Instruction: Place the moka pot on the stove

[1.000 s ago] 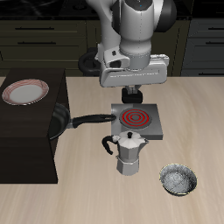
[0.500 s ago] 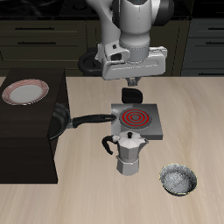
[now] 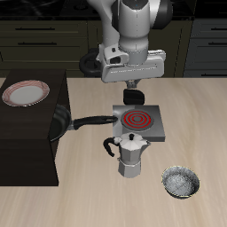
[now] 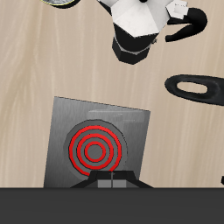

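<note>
The silver-grey moka pot (image 3: 131, 156) stands upright on the table, just in front of the stove (image 3: 139, 122), nearer the table's front edge. The stove is a grey square plate with red coil rings. My gripper (image 3: 134, 95) hangs above the stove's back edge, shut and empty, well apart from the pot. In the wrist view the gripper (image 4: 110, 178) shows with its fingers together over the stove (image 4: 98, 144), and the moka pot (image 4: 140, 22) with its dark handle lies beyond the plate.
A black frying pan (image 3: 62, 122) rests by the dark cabinet (image 3: 27, 142), its handle (image 4: 197, 87) reaching toward the stove. A plate (image 3: 26, 92) lies on the cabinet. A small foil-like bowl (image 3: 181, 182) sits near the table's front edge.
My arm and gripper have risen a little and shifted slightly toward the back. The moka pot, stove, pan and bowl have not moved.
</note>
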Robot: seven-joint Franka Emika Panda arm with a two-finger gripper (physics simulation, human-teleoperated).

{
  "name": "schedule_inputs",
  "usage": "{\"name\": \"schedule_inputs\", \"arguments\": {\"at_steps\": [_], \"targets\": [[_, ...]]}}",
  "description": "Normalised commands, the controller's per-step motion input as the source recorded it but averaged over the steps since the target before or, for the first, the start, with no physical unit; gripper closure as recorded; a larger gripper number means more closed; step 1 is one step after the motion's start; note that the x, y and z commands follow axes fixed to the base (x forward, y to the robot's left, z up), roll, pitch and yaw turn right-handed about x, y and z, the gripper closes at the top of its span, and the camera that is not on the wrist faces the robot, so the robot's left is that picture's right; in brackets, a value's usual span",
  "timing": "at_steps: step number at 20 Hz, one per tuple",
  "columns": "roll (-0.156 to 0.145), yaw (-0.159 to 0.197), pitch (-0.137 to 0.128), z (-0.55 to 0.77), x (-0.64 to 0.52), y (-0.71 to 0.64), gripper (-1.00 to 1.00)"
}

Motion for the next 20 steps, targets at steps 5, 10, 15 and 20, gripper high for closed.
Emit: {"name": "schedule_inputs", "arguments": {"at_steps": [5, 10, 15, 20], "targets": [[0.005, 0.006, -0.004, -0.05, -0.12, 0.00, 1.00], [0.017, 0.009, 0.015, -0.07, -0.13, 0.07, 1.00], [-0.005, 0.007, 0.010, -0.08, -0.02, -0.03, 1.00], [-0.002, 0.004, 0.019, -0.14, 0.01, 0.03, 1.00]]}}
